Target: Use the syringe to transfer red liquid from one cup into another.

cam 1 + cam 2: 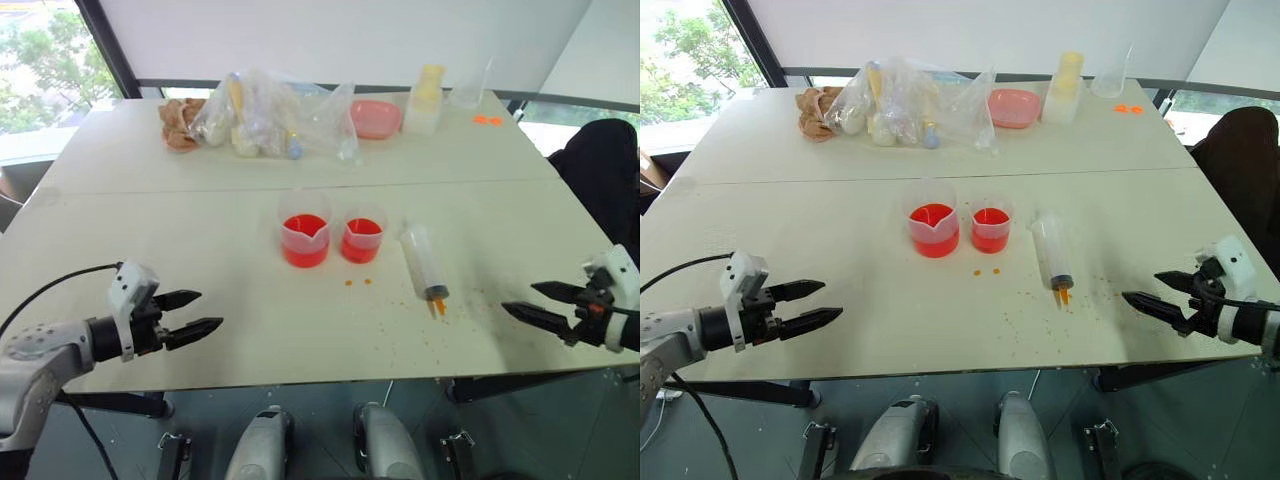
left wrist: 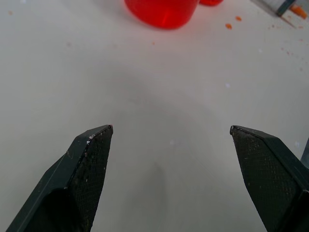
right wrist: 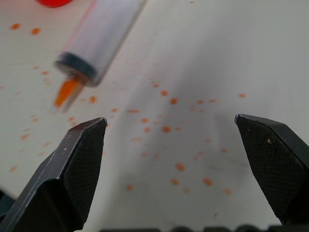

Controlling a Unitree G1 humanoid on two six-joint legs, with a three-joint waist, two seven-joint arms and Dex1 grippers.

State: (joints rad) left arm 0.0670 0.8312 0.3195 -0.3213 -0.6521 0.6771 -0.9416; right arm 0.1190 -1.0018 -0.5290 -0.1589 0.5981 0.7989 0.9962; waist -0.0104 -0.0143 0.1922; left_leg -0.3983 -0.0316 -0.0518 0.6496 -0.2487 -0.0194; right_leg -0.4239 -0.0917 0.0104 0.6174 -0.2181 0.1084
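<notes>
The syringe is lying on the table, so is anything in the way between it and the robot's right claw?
No. Bare table, dotted with small orange drops, lies between the open right gripper and the syringe. The beaker and smaller cup stand on the syringe's far side.

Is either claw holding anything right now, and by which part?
Nothing is held. The left claw and right claw are open over the table; the large clear plastic syringe lies untouched.
</notes>
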